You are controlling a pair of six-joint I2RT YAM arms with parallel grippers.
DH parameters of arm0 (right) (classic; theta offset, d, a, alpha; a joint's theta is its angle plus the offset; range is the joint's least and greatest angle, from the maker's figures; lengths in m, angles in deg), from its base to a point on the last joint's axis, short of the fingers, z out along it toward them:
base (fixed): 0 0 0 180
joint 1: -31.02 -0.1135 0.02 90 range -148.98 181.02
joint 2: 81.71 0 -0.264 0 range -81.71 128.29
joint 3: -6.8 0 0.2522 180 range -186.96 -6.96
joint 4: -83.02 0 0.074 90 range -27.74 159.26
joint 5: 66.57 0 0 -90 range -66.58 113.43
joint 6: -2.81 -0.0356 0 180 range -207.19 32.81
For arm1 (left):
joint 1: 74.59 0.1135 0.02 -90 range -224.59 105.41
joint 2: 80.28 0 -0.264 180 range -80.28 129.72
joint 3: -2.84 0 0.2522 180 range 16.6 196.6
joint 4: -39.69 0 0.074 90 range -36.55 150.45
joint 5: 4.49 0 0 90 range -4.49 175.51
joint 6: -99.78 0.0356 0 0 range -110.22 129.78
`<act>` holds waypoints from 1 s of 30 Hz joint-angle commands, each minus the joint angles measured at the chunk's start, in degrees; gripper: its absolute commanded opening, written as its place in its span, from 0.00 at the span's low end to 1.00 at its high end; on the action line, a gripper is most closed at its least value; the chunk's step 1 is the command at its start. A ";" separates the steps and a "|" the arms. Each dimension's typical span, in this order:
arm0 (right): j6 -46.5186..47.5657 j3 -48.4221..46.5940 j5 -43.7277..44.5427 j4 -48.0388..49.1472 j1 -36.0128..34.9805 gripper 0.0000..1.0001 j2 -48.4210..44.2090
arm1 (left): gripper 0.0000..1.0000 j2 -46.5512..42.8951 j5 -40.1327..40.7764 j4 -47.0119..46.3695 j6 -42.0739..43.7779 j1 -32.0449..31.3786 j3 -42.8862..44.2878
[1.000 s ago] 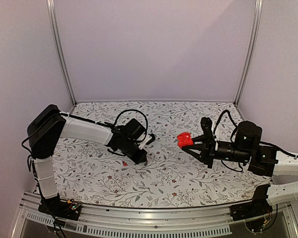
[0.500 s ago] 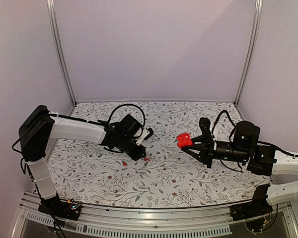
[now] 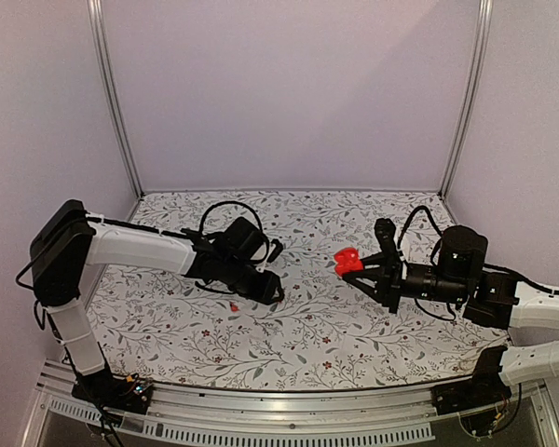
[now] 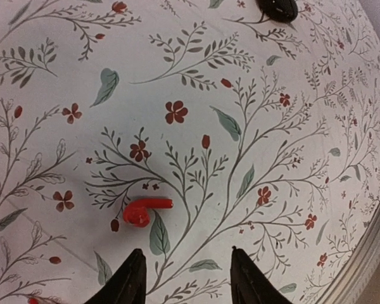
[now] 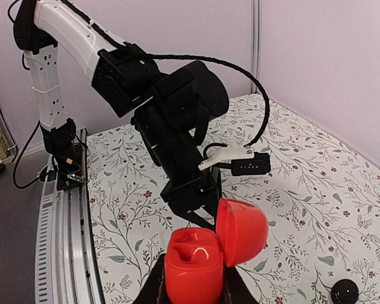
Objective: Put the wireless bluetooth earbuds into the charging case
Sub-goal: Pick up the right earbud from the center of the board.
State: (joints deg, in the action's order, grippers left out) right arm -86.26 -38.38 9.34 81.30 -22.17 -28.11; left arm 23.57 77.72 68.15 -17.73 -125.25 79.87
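Your left hand (image 4: 187,269) hovers over the floral worktop (image 4: 291,126), fingers parted and empty. A red earbud (image 4: 145,211) lies just ahead, lower middle of frame. Your right hand (image 5: 193,282) clamps the red charging case (image 5: 196,250), its lid open, likely to receive the bud.

I see a white table cover (image 3: 307,335) printed with grey-green sprigs and small red flowers. It lies flat beneath and ahead of the left gripper (image 4: 185,256). A grooved aluminium rail (image 3: 289,400) borders the cover, off that gripper's right in its wrist view. Pale lilac wall panels (image 3: 289,93) and aluminium corner posts (image 3: 112,102) stand well apart from it.
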 commanded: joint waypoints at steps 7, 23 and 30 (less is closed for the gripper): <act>-0.49 -1.01 0.55 -0.67 0.81 0.00 -1.18 | 0.43 5.52 2.29 3.01 -7.33 -1.14 4.35; -0.05 -1.25 0.46 -0.85 1.07 0.00 -0.36 | 0.40 12.48 3.64 2.85 -5.12 -0.96 9.64; 0.04 -1.28 0.46 -1.22 1.09 0.00 -0.52 | 0.33 14.50 3.61 6.36 -0.55 -0.94 12.86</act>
State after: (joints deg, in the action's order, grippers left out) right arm -86.28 -38.38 9.40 80.03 -21.40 -28.44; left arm 36.49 80.91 71.34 -21.99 -125.73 90.95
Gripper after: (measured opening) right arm 0.196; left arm 0.335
